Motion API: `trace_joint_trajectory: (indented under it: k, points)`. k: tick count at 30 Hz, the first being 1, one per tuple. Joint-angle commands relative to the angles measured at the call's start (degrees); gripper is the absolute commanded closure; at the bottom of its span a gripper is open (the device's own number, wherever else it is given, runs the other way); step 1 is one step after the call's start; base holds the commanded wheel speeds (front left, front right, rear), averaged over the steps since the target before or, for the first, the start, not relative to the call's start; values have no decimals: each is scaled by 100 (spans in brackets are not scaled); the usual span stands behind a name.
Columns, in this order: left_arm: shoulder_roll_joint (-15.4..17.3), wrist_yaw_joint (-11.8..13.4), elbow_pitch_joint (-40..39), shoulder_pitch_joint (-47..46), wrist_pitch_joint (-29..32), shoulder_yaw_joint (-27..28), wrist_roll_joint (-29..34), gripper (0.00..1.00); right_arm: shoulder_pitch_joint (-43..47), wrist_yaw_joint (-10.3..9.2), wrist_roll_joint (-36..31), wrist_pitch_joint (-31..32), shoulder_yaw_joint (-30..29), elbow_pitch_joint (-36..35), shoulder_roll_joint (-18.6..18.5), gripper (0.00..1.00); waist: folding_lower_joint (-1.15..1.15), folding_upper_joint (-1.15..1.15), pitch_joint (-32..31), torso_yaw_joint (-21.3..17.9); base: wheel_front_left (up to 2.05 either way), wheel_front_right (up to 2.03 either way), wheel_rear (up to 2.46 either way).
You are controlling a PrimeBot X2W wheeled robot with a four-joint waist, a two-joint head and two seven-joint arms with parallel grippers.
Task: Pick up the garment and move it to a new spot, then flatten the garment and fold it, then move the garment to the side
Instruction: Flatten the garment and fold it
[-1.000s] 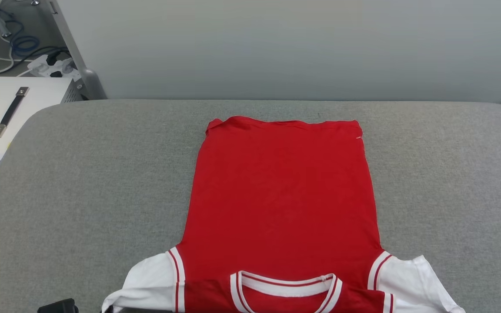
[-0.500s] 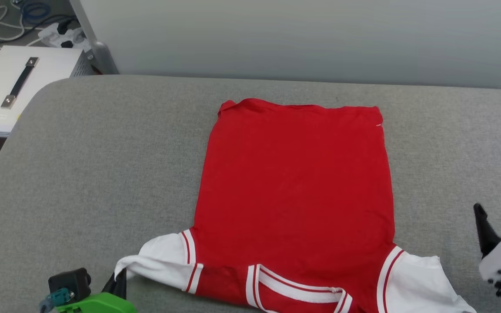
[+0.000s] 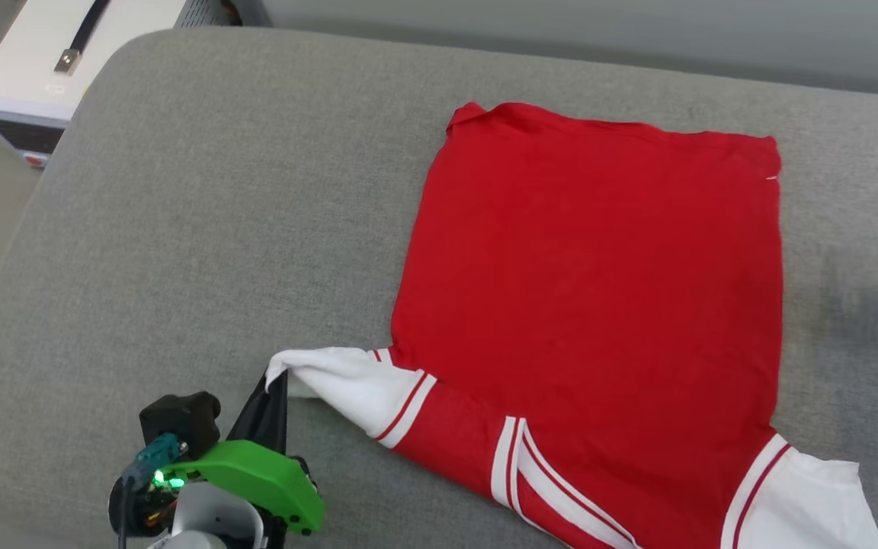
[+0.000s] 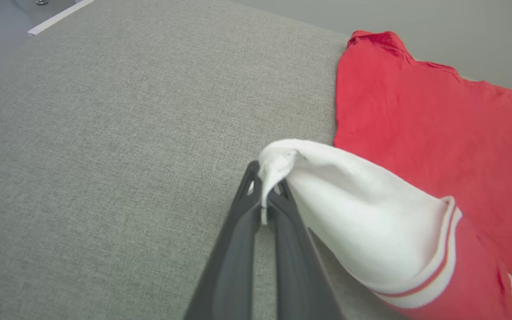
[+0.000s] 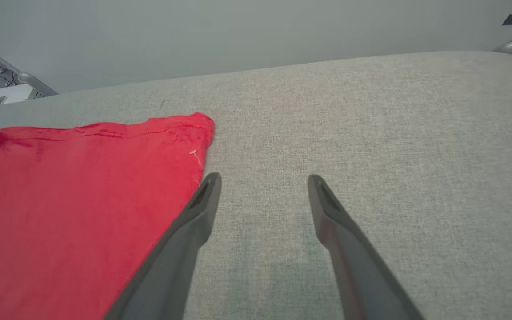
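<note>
The red soft jersey with white sleeves and striped trim [image 3: 591, 290] lies flat on the grey fabric-covered surface [image 3: 203, 229]. The left fingers [image 4: 238, 249] are pinched tight on its white sleeve tip. The right fingers [image 5: 185, 235] stand wide apart, empty, just beside the jersey's hem corner.

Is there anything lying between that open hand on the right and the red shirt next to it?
Nothing visible does. The open right hand is over the grey cloth-covered table, just beside the edge of the red soft-fabric jersey with white sleeves.
</note>
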Motion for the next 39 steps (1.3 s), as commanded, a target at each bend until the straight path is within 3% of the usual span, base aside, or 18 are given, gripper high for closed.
trace_joint_trajectory:
  k: [1,8,14,20,26,27,28,33,39]
  points:
    - [-56,-29,-57,-176,-51,-32,69,100,-286,-4,98,267,104,124,-93,0,0,0,528,479,0,0,0]
    - [-190,-126,-176,-520,-147,-231,217,100,-1342,-4,161,1399,692,479,-410,0,0,0,998,806,0,0,0]
    - [-294,-187,-203,-739,-246,-318,269,100,-1895,-4,158,1783,1035,625,-460,0,0,0,1339,973,0,0,0]
    - [-445,-271,-76,-896,-377,-386,238,100,-2069,-4,92,2023,1222,936,-511,0,0,0,1614,1047,0,0,0]
    - [-510,-312,100,-959,-473,-409,213,100,-1910,-4,135,2737,1281,1374,-447,0,0,0,1637,1049,0,0,0]
    - [-513,-315,119,-966,-480,-409,209,100,-1891,-4,152,2806,1289,1386,-430,64,0,0,1634,1049,0,0,0]
    - [-513,-320,140,-974,-486,-408,203,100,-1867,-4,166,2881,1301,1395,-418,100,0,0,1623,1050,0,0,0]
    - [-503,-328,205,-986,-497,-402,176,100,-1874,-4,274,3044,1277,1314,-400,100,0,0,1561,1048,0,0,0]
    - [-405,-278,333,-833,-485,-328,99,100,-1825,-4,297,2736,1084,1145,-681,100,0,0,1071,963,0,0,0]
